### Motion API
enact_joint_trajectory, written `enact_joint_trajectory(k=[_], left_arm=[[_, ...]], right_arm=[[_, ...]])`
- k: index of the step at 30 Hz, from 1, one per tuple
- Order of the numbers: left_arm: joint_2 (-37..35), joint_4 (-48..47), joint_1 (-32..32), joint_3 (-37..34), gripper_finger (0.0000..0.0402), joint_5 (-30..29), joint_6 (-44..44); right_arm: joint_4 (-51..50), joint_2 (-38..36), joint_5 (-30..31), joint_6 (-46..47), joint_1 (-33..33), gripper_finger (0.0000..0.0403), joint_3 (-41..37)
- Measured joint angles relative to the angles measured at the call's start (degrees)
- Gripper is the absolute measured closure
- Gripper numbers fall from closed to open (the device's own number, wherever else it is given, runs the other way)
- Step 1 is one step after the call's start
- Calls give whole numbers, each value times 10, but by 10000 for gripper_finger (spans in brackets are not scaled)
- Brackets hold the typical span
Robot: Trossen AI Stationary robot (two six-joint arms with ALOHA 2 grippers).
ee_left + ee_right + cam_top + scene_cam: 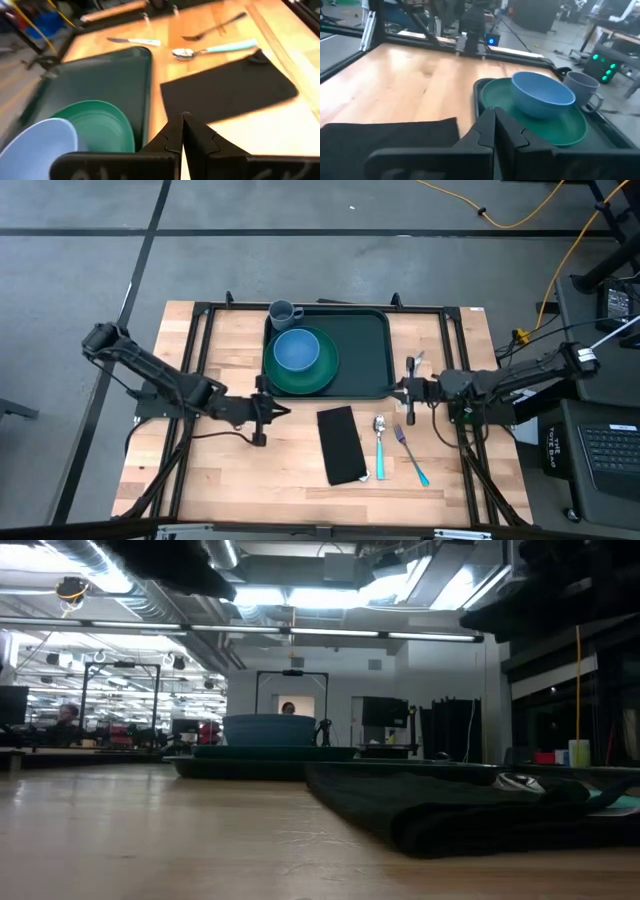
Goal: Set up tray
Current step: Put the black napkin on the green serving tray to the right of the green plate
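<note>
While both tools closed, tray (365, 350) holds plate (322, 375).

the word THE can be read in white lettering on the black box beside the laptop. pale scribbled marks show on the dark body just behind the left gripper (182, 131) fingertips, but they are too blurred to make out as letters.
</note>
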Motion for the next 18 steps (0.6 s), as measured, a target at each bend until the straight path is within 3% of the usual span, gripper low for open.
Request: enact_joint_trajectory(k=[6,12,18], left_arm=[[-33,114,-31,-87,401,-64,-5],[-50,166,-34,-116,399,-62,-46],[-51,176,-35,-116,399,-52,-66]], right_arm=[[-115,46,46,45,67,399,89],[-240,164,57,81,131,399,220],[-325,308,107,162,205,399,335]])
